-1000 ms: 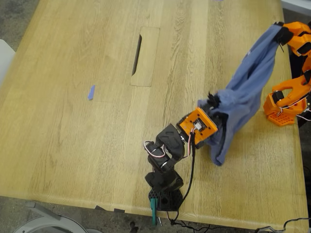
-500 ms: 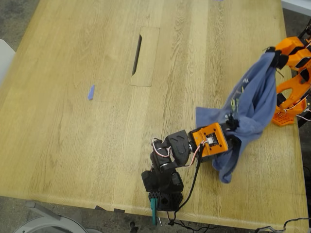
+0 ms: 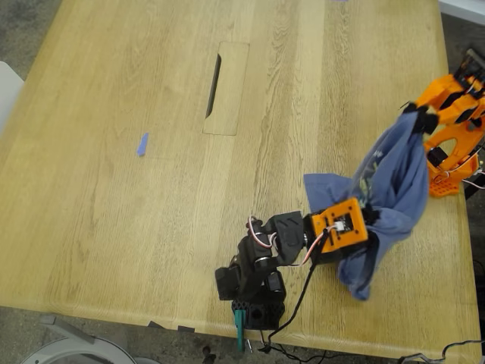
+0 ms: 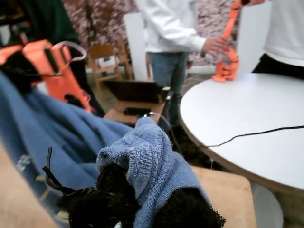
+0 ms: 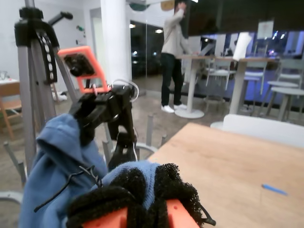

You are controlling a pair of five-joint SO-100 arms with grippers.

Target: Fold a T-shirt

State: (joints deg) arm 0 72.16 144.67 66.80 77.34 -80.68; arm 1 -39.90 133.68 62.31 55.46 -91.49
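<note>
Gripping T-shirt (image 3: 394, 178) — both tools.

- My first gripper (image 3: 365, 214), on the black arm (image 3: 261, 262) at the table's near edge, reaches low toward the exterior view's right. Its foam-padded jaws are clamped on a fold of the T-shirt (image 3: 398, 178).
- That arm is bent sharply at the elbow, with its wrist roughly level.
- My second gripper (image 3: 414, 114), on the orange arm (image 3: 453, 129) at the exterior view's right edge, is raised higher. Its jaws pinch the shirt's upper end.
</note>
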